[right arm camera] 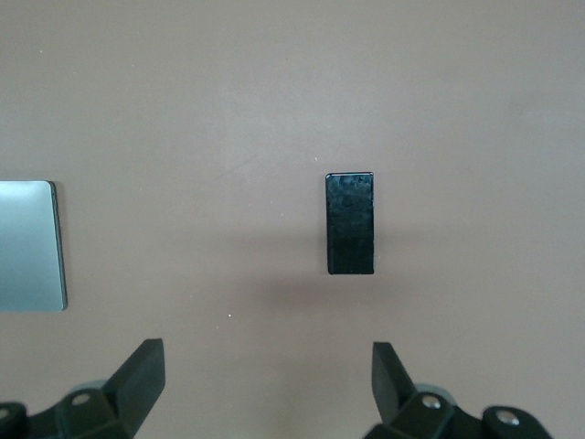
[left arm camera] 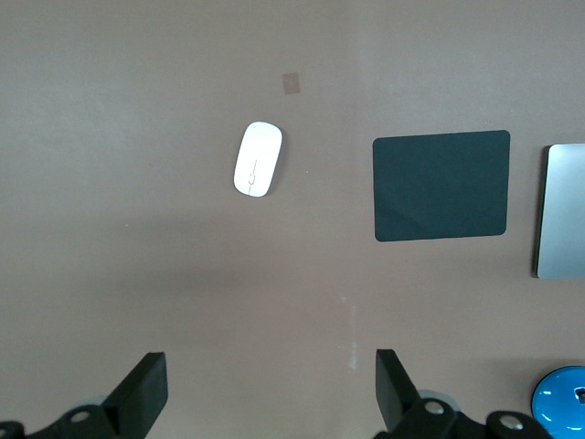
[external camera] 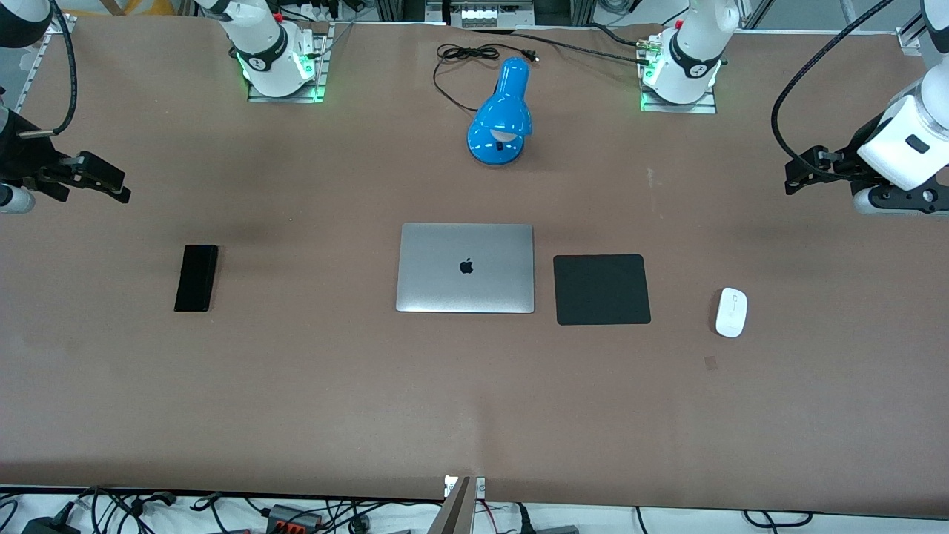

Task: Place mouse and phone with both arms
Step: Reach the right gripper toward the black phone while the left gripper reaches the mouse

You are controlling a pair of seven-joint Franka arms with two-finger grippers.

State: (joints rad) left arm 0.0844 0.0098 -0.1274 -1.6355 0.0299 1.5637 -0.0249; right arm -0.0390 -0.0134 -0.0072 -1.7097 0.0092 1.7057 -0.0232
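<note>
The table is brown, w/ its nearest stretch bare; first thing met going from the front camera is a small tan patch toward the left arm's end, at approx 7 o'clock from the mouse and close to it. The mouse is white, oval, lying flat on the table, well apart from both grippers. At its 9 o'clock sits the square black pad, not touching it; at the pad's 9 o'clock, just beside it, is the closed silver laptop, logo up. Well apart at the laptop's 9 o'clock, toward the right arm's end, lies the phone: slim, black, flat on the table, long axis running near to far.

Farther from the camera, at 12 o'clock from the laptop, a blue desk lamp lies w/ its black cord looped past it toward the arm bases.

The left gripper hangs in the air over bare table at approx 1 o'clock from the mouse; in the left wrist view its fingers stand wide apart, nothing between them, mouse and pad both visible below.

The right gripper hangs over bare table at approx 11 o'clock from the phone; right wrist view shows its fingers spread, holding nothing, phone lying clear of them.
</note>
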